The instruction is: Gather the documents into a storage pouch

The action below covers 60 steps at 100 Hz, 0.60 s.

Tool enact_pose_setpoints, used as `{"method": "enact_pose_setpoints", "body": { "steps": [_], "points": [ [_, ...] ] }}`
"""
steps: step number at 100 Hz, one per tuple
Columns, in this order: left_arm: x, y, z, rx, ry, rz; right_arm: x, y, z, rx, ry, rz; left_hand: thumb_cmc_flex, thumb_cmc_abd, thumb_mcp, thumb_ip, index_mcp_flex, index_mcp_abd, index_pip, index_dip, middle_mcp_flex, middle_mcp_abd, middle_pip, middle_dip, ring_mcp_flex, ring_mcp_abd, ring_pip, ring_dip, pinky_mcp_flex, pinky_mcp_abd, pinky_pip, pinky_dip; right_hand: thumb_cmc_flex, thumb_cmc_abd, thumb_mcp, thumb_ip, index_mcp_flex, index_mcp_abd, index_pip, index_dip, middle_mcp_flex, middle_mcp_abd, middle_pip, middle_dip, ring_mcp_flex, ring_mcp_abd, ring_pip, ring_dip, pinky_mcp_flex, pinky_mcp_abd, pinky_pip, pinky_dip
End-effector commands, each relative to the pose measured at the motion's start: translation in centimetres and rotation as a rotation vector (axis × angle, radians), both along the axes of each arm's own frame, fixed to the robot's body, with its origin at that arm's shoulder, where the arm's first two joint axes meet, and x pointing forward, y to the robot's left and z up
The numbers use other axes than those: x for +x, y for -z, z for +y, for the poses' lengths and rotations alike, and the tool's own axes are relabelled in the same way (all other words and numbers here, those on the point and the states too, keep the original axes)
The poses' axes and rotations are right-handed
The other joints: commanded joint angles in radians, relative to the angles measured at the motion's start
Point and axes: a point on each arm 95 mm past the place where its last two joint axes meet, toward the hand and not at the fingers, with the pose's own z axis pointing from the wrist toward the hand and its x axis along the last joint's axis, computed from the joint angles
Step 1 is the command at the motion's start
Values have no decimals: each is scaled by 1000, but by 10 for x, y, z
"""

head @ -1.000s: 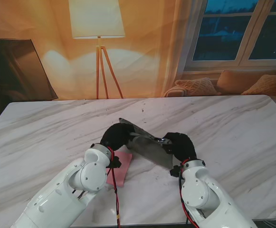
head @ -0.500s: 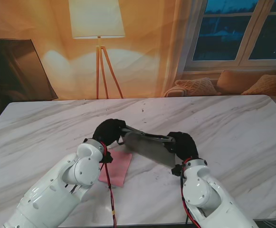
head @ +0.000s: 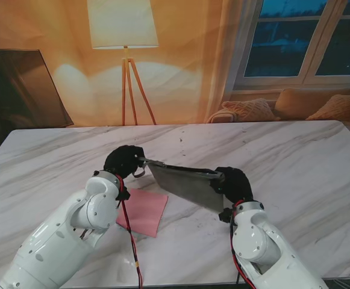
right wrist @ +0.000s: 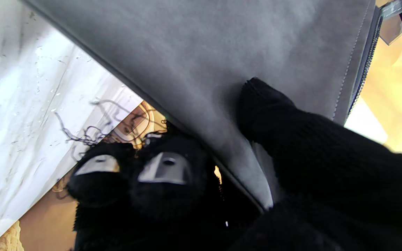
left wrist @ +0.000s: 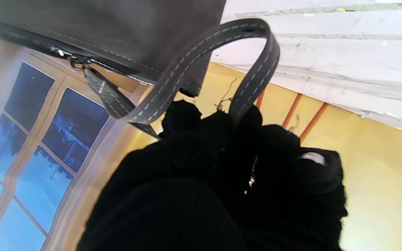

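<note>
**A:** Leftward goes my left hand [head: 124, 161] — a second ago it sat close in over the pink document [head: 143, 212], now it's a little further left, and the pouch [head: 184, 183] has stretched flatter and wider between my two hands. More of the pink sheet shows now, too.

**B:** Who's holding what?

**A:** Left hand is closed around the grey strap loop [left wrist: 222, 52] at the pouch's left end. Right hand [head: 232, 180] pinches the right end, thumb [right wrist: 274, 115] pressed flat on the grey fabric, other fingers curled behind it. Pouch hangs off the desk [head: 295, 156], tilted, between them; the document lies flat on the desk near me, just left of centre, partly under my left forearm.

**B:** How do you do this step well?

**A:** I'd say keep the tension even, so the zip [left wrist: 79, 61] line stays straight and the mouth can open cleanly. Pull too hard on the strap and the right pinch may slip.

**B:** What do the wrist cameras add?

**A:** Left wrist shows the strap stitching, the zip and its pull — invisible from the stand. Right wrist shows the thumb's contact. Only the stand view shows the document.
</note>
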Motion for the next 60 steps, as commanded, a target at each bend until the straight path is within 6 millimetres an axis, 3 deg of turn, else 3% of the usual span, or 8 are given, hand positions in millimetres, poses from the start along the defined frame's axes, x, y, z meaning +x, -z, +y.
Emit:
{"method": "enact_pose_setpoints", "body": {
  "steps": [1, 35, 60],
  "points": [
    [3, 0, 11, 9, -35, 1, 0, 2, -3, -8, 8, 16, 76, 45, 48, 65, 34, 8, 78, 38, 61, -27, 113, 44, 58, 80, 63, 14, 6, -146, 10, 31, 105, 80, 114, 31, 179, -109, 191, 94, 4, 30, 9, 15, 36, -31, -6, -4, -1, -4, 33, 13],
    [4, 0, 33, 49, -107, -14, 1, 3, -3, -9, 12, 21, 76, 44, 45, 63, 30, 9, 74, 37, 58, -28, 108, 42, 53, 80, 59, 13, 2, -147, 7, 31, 106, 82, 112, 32, 178, -109, 186, 101, 2, 31, 8, 16, 36, -32, -7, -2, -1, -4, 33, 14],
    [2, 5, 36, 38, -128, -6, 1, 3, -1, -5, 6, 15, 88, 36, 26, 48, 13, 13, 38, 11, 38, -39, 70, 24, 27, 89, 6, -17, -23, -149, -26, 15, 105, 85, 108, 32, 176, -108, 184, 105, 2, 27, 9, 17, 36, -33, -7, -1, -1, -4, 33, 14]
  ]
}}
